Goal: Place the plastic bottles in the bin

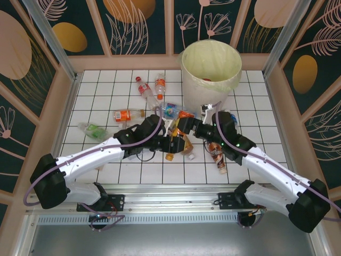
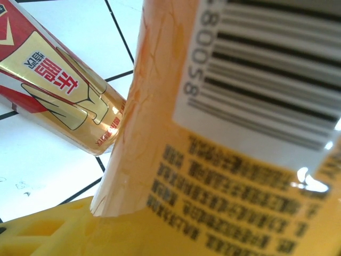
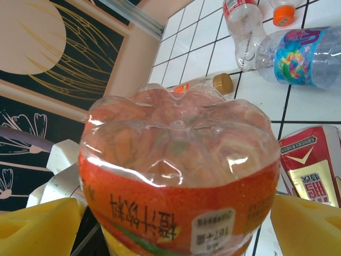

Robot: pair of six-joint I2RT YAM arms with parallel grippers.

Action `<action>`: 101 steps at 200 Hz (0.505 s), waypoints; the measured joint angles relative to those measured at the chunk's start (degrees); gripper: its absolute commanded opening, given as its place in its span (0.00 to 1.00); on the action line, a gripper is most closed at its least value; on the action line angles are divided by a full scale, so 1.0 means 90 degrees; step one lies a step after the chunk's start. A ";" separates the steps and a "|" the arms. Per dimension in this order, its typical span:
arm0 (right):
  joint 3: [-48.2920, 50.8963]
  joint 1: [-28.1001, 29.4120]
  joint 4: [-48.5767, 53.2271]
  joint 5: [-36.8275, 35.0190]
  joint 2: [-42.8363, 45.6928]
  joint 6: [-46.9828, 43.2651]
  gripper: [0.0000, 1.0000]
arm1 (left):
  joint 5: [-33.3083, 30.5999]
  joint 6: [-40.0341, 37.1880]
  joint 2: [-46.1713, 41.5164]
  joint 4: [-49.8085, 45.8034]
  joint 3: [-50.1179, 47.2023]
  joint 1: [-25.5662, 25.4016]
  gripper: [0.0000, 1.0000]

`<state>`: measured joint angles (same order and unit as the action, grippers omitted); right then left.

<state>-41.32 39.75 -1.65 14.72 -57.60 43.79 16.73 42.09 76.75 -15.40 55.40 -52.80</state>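
Mid-way across the tiled surface (image 1: 133,170) we've got both grippers tip to tip. Left gripper (image 1: 171,143): clamped on a barcode bottle (image 2: 229,133) with an orange label, one yellow pad (image 2: 48,234) against it. A red-gold bottle (image 2: 58,90) lies just beside it on the tiles. Right gripper (image 1: 184,127): fingers spread wide, pads (image 3: 37,226) on either side of an orange-label bottle (image 3: 178,176), its base toward the wrist camera. Bin (image 1: 194,90) stands at the far edge, right of centre, near the grippers. We see more loose bottles (image 1: 143,88) toward the far-left corner, and a blue-label bottle (image 3: 303,56) just beyond the grippers.
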 measured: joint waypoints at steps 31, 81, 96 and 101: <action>-0.0024 -0.0002 -0.0131 0.0000 -0.0092 0.0005 0.82 | 0.0095 0.0022 -0.0100 0.0029 -0.0109 -0.0005 0.66; -0.0034 -0.0002 -0.0274 -0.0002 -0.0119 0.0002 0.74 | 0.0151 0.0032 -0.0143 0.0165 -0.0126 -0.0005 0.66; -0.0034 -0.0002 -0.0279 -0.0002 -0.0119 0.0005 0.72 | 0.0168 0.0032 -0.0143 0.0197 -0.0136 -0.0005 0.66; -0.0034 -0.0002 -0.0279 -0.0002 -0.0119 0.0005 0.71 | 0.0168 0.0032 -0.0143 0.0204 -0.0141 -0.0005 0.66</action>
<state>-41.63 39.72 -4.16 14.70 -58.67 43.83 18.24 42.37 75.46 -13.56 54.13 -52.84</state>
